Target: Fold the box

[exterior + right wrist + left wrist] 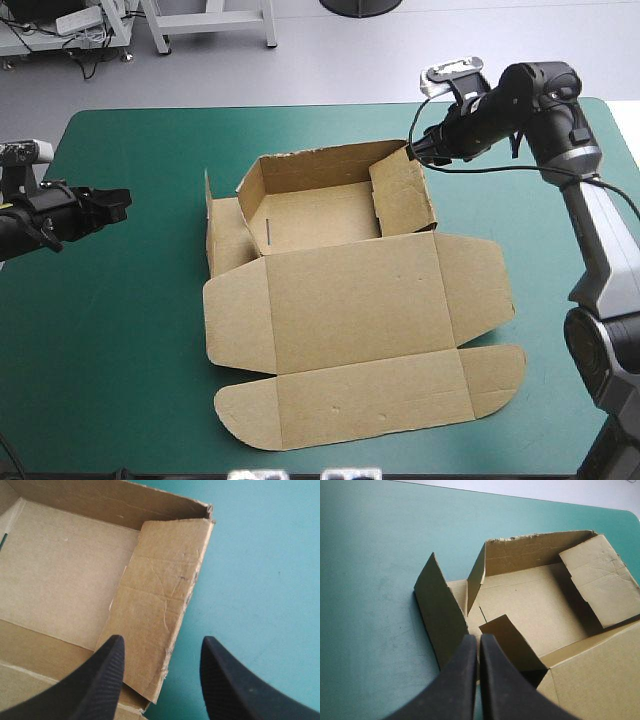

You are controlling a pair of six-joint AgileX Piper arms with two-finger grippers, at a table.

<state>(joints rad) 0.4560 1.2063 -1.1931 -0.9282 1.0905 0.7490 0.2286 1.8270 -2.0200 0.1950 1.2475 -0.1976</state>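
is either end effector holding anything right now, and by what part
Nothing is held. The left end effector is shut, apart from the box; the right end effector is open at its right wall.

**High view:** the right gripper (414, 150), at the 2 o'clock corner of the box (350, 300), is too small and dark to show its finger gap. The inward-leaning wall (405, 195) at 3 o'clock hides the floor beneath it.
**Left wrist view:** the left gripper (479, 639) covers the lower corner of the side flap (437, 615). The lid (600, 675) runs out of frame.
**Right wrist view:** only part of the box appears.
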